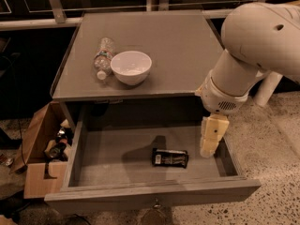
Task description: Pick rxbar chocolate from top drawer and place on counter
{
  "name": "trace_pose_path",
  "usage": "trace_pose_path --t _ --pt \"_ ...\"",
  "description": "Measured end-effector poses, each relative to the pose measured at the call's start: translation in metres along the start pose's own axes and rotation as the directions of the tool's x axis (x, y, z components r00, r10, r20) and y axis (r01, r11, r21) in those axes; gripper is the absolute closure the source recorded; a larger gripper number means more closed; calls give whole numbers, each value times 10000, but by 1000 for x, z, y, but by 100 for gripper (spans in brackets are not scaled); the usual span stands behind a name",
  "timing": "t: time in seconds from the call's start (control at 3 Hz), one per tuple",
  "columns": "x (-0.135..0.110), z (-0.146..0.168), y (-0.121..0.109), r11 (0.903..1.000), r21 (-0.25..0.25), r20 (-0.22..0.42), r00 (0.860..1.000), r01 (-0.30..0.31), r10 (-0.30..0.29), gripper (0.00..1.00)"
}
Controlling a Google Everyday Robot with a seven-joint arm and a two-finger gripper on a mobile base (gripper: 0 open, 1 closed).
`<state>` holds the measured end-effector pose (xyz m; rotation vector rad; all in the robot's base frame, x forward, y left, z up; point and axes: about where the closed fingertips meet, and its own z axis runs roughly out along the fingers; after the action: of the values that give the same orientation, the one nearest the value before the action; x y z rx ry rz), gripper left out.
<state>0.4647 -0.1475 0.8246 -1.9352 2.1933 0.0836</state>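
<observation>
The rxbar chocolate lies flat on the floor of the open top drawer, right of the middle, in a black wrapper with a white patch at its left end. My gripper hangs from the white arm over the drawer's right side, just right of the bar and apart from it. The counter above holds a white bowl and a clear bottle at its front left.
A white bowl and a clear plastic bottle lie on the counter's front left. An open cardboard box with items stands on the floor to the left. Another part of my white arm shows right of the cabinet.
</observation>
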Motion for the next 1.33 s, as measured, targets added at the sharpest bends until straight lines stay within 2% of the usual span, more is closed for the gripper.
trace_pose_path --t 0.33,1.0,1.33 --pt "-3 11 4 9999 -93 71 9999 -81 81 0" --pt "-3 56 -3 9985 -237 77 9988 -490 492 0" --pt "2 74 -4 9938 -442 267 9943 -1024 1037 0"
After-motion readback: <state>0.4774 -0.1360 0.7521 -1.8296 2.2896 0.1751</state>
